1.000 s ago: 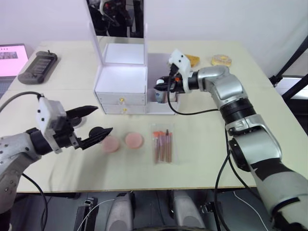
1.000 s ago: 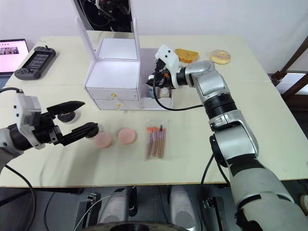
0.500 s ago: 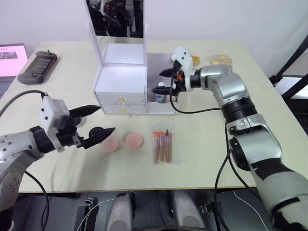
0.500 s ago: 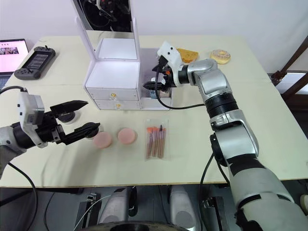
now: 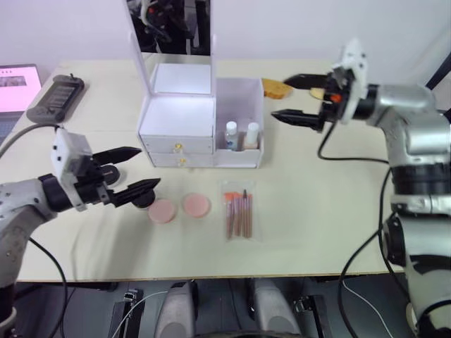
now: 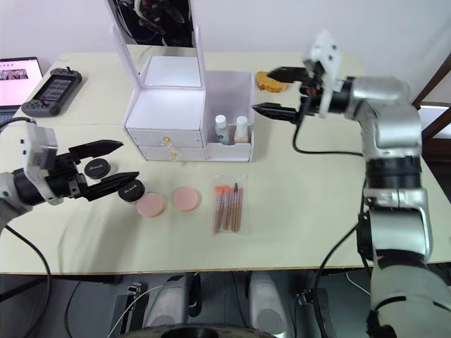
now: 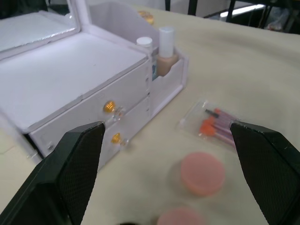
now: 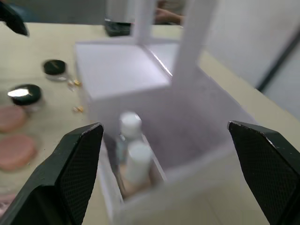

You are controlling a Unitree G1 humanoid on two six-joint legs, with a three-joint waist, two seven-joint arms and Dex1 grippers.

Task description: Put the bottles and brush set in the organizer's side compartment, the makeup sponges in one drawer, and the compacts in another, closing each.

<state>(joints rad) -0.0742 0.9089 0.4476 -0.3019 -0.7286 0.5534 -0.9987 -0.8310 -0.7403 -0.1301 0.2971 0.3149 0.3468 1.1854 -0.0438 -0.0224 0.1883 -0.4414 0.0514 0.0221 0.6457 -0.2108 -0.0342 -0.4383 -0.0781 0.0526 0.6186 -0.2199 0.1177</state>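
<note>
The white organizer (image 5: 177,116) stands mid-table with its mirror upright and both gold-knobbed drawers (image 5: 177,147) shut. In its side compartment (image 5: 242,98) the two bottles stand upright side by side, the clear one (image 5: 231,135) and the beige one (image 5: 251,135). My right gripper (image 5: 280,98) hangs open and empty in the air, to the right of the compartment. The brush set (image 5: 238,209) lies flat in front of the organizer. Two pink makeup sponges (image 5: 162,210) (image 5: 195,205) lie left of it. Two black compacts (image 6: 97,167) (image 6: 130,188) sit under my open left gripper (image 6: 129,160), which holds nothing.
A slice of bread (image 5: 277,87) and a donut (image 6: 324,82) lie at the back right, near my right gripper. A game controller (image 5: 56,97) and a laptop (image 5: 15,84) sit at the far left. Bare tabletop stretches right of the brush set.
My right gripper opened, let go of the clear bottle inside the side compartment, and drew back to the right. My left gripper drifted slightly left.
</note>
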